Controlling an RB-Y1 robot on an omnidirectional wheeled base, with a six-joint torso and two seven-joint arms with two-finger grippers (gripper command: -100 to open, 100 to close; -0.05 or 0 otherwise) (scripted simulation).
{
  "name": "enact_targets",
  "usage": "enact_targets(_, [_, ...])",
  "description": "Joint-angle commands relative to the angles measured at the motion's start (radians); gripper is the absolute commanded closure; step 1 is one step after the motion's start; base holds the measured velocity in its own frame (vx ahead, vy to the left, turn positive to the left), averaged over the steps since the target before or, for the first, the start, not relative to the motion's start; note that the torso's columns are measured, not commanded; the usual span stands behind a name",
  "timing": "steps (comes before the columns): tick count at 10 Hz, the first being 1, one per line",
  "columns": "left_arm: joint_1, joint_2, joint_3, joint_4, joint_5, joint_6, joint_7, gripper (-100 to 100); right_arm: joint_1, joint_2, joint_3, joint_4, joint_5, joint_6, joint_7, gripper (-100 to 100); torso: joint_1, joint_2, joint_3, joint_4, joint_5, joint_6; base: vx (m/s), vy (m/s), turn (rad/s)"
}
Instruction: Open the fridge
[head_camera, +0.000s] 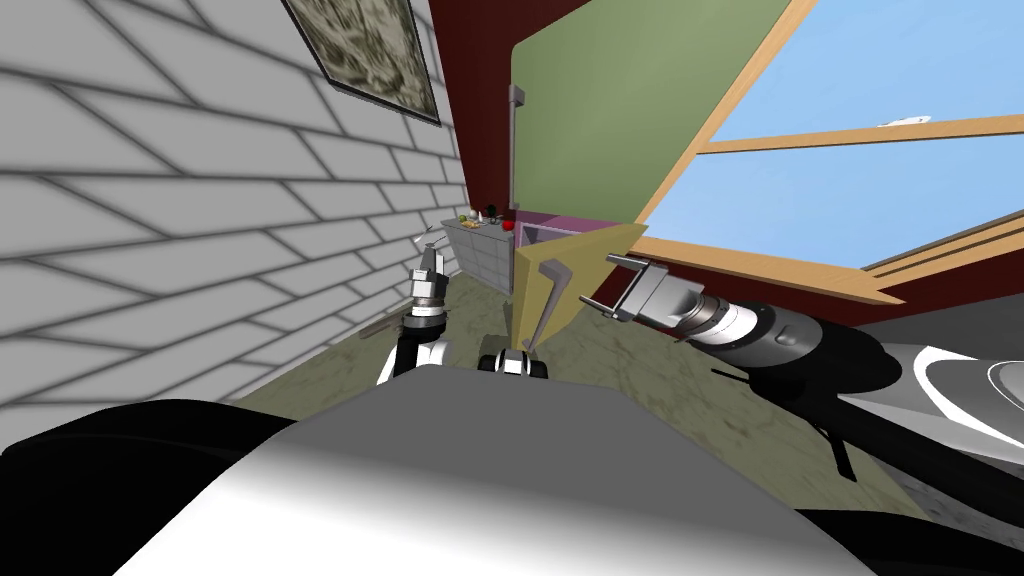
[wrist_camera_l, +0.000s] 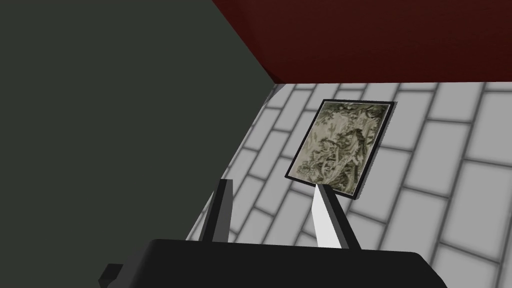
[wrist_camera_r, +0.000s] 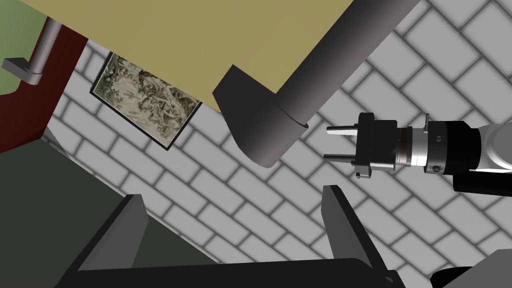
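Holds right pincer (head_camera: 608, 285) spread and empty, just short of the dark grey handle (head_camera: 545, 300) on the yellow lower door (head_camera: 580, 262) of the fridge (head_camera: 600, 160), not touching. Hangs left pincer (wrist_camera_r: 326, 143) beyond the handle, toward the brick wall (head_camera: 150, 200), fingers spread too, nothing pinched. Faces green upper door (head_camera: 630, 90) above the handle.

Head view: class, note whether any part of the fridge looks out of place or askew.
The yellow lower door stands swung out from the green upper door, its grey handle near the open right tool.
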Motion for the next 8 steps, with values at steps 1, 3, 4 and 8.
enact_targets(1, [0.000, 0.000, 0.000, 0.000, 0.000, 0.000, 0.000, 0, -0.007, -0.034, -0.054, 0.007, -0.035, 0.004, -0.036, -100, 0.000, 0.000, 0.000, 0.000, 0.000, 0.000, -0.009, 0.001, -0.028])
enact_targets(3, [0.000, 0.000, 0.000, 0.000, 0.000, 0.000, 0.000, 0, -0.004, -0.023, -0.046, 0.010, -0.029, -0.005, -0.028, 0, 0.001, -0.001, -0.001, 0.000, 0.000, 0.000, 0.000, 0.000, 0.000])
enact_targets(4, [0.000, 0.000, 0.000, 0.000, 0.000, 0.000, 0.000, 0, -0.004, -0.023, -0.046, 0.009, -0.029, -0.005, -0.028, 0, 0.001, -0.001, -0.001, 0.000, 0.000, 0.000, 0.000, 0.000, 0.000])
enact_targets(8, [0.000, 0.000, 0.000, 0.000, 0.000, 0.000, 0.000, 0, -0.004, -0.023, -0.046, 0.009, -0.029, -0.005, -0.028, 0, 0.001, -0.001, 0.000, 0.000, 0.000, 0.000, 0.000, 0.000, 0.000])
